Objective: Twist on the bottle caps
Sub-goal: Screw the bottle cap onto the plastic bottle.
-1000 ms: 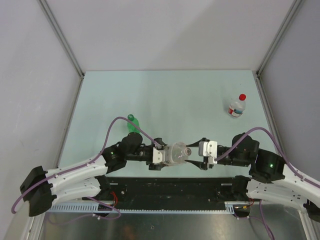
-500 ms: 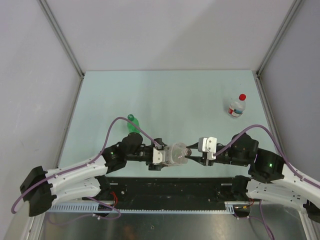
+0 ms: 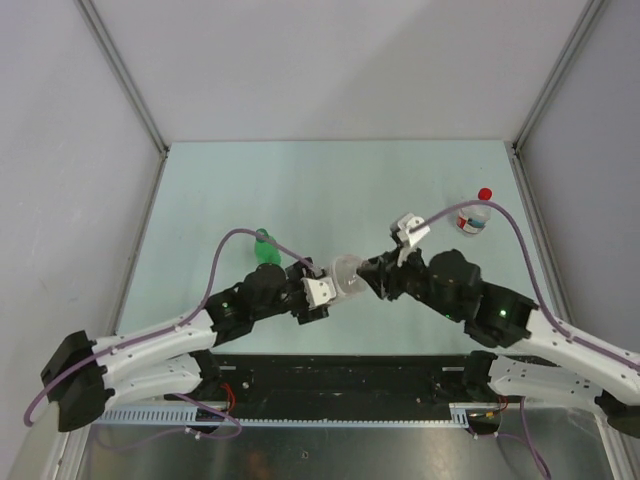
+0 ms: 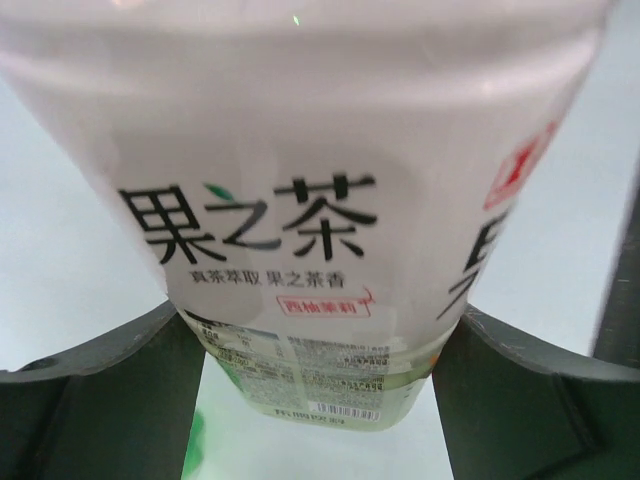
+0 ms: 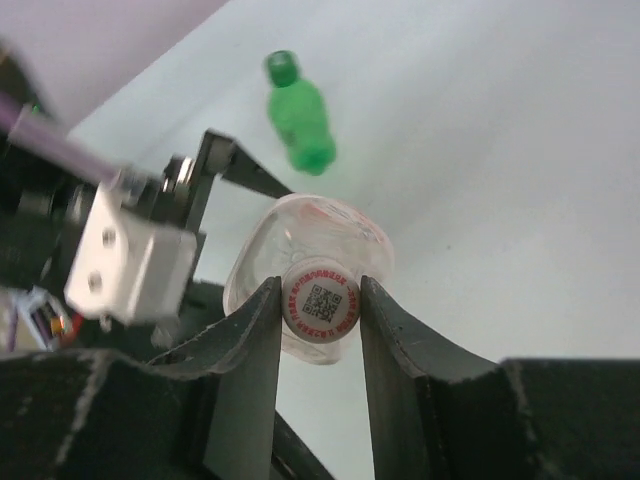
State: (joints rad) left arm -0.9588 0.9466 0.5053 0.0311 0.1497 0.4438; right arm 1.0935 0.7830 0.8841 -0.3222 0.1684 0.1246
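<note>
My left gripper is shut on the wide clear bottle, which it holds off the table. In the left wrist view the bottle's white label fills the frame between my dark fingers. My right gripper is shut on the white cap, which sits on that bottle's mouth and has a printed code on top. In the top view my right gripper meets the bottle from the right. The green cap tops the green bottle. The red cap sits on the small clear bottle.
The green bottle stands just behind my left arm, partly covered by it. The small red-labelled bottle stands at the far right near the enclosure's right wall. A purple cable loops above my left arm, and another arcs over my right arm.
My right arm has swung up and turned at the wrist, and its fingers have closed onto the white cap. The left gripper has moved the bottle slightly away from the near edge.
</note>
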